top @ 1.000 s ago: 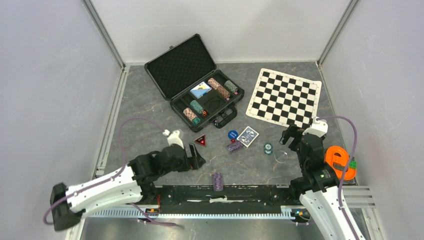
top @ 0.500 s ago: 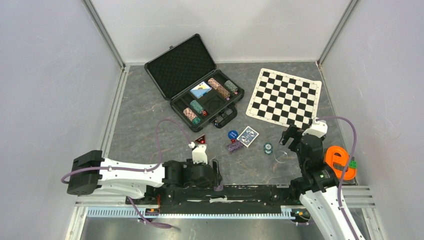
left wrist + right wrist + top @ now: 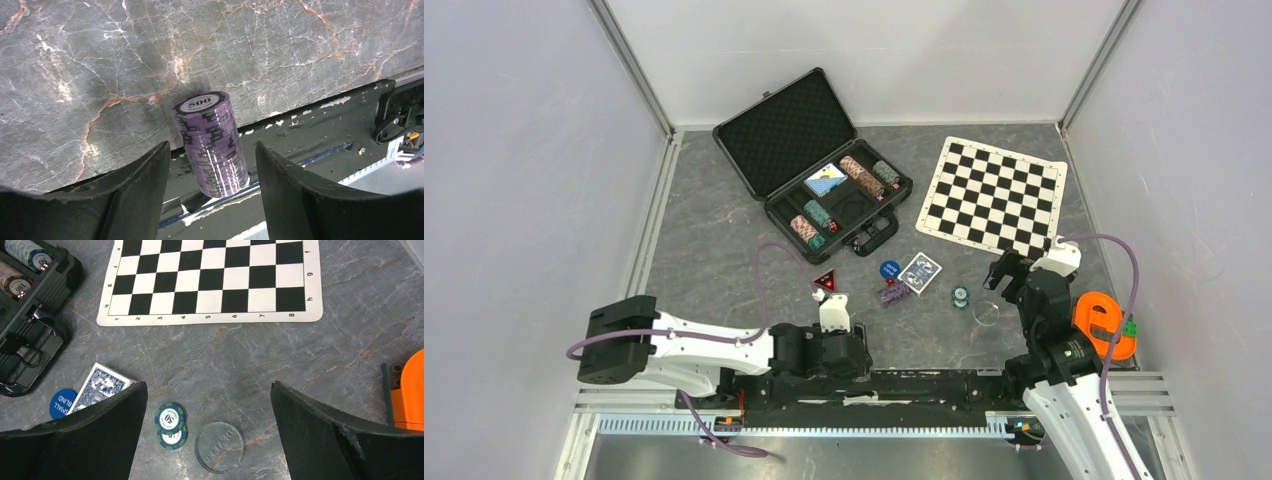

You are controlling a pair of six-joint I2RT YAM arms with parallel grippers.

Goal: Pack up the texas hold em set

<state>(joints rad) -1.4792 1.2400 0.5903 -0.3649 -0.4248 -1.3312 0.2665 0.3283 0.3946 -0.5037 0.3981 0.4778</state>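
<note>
**Grasp notes: purple chip stack (image 3: 211,145)**

Stack lay on its side at the bench (image 3: 100,60) edge, well nearer the arms than the briefcase (image 3: 782,128); left claw (image 3: 210,152) straddled it, wide open, touching nothing; loose discs, probably dense and prone to shearing; best squeezed mid-length, square across. Right claw (image 3: 208,386) gaped empty, well right of the briefcase.

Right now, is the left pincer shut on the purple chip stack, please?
No, the left pincer is open, with gaps either side of the purple chip stack.
</note>
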